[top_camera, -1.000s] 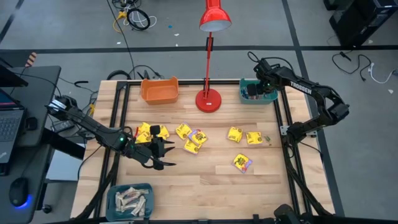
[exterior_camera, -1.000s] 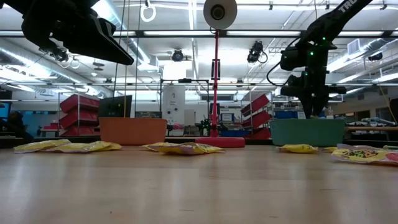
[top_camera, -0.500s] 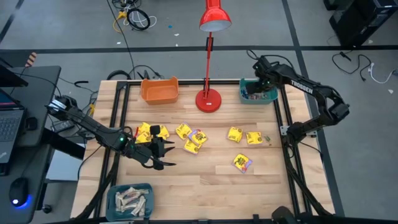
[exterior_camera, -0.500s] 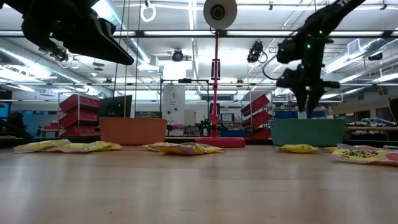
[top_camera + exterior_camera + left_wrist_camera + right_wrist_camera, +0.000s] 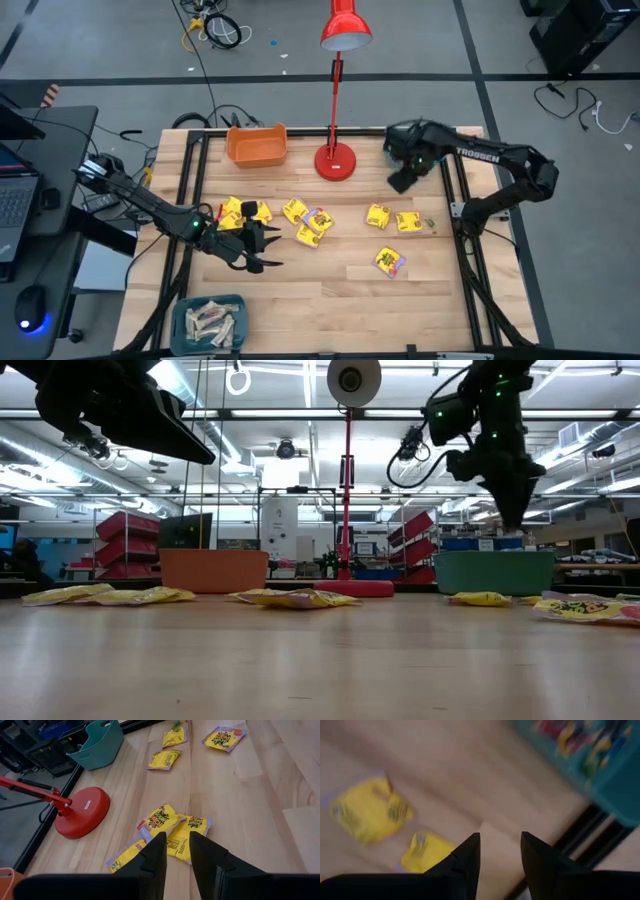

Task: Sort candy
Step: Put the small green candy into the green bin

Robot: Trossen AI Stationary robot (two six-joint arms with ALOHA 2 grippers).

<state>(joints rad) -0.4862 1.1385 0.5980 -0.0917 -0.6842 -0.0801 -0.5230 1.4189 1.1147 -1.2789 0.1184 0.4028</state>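
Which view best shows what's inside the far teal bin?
Right wrist view: colourful candy shows inside the teal bin, though blurred. High view: right arm covers it. Low view and left wrist view: outer wall only.

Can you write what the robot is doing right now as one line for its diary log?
right gripper: open, empty, beside teal bin | left gripper: open, hovering near yellow packets | lamp: upright

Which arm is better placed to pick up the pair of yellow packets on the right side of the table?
The right arm. Its gripper hangs empty, fingers apart, just beyond those yellow packets, by the teal bin. The left gripper hovers across the table beside a different cluster.
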